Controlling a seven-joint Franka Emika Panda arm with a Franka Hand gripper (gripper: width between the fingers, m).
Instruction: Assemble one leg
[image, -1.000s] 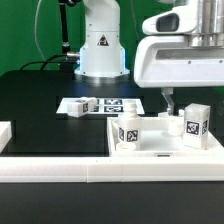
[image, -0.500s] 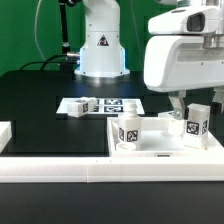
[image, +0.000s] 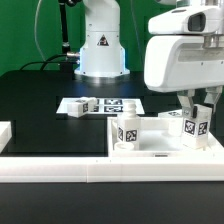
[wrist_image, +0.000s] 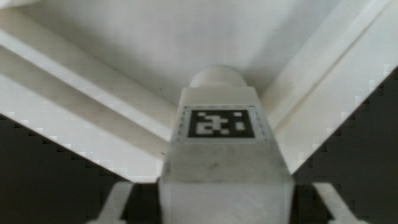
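A leg, a stubby white post with square tags, stands upright at the exterior view's right end of the large flat white panel. My gripper is lowered over its top, one finger on each side. In the wrist view the leg fills the middle between the fingers, so the jaws are closed on it. A second leg stands on the panel's other end. A third leg lies by the marker board.
The marker board lies on the black table behind the panel. The robot's white base stands at the back. A white part shows at the exterior view's left edge.
My gripper has turned and closed its fingers on the top of the right-hand leg. That leg has turned with the gripper, and the panel has shifted slightly.
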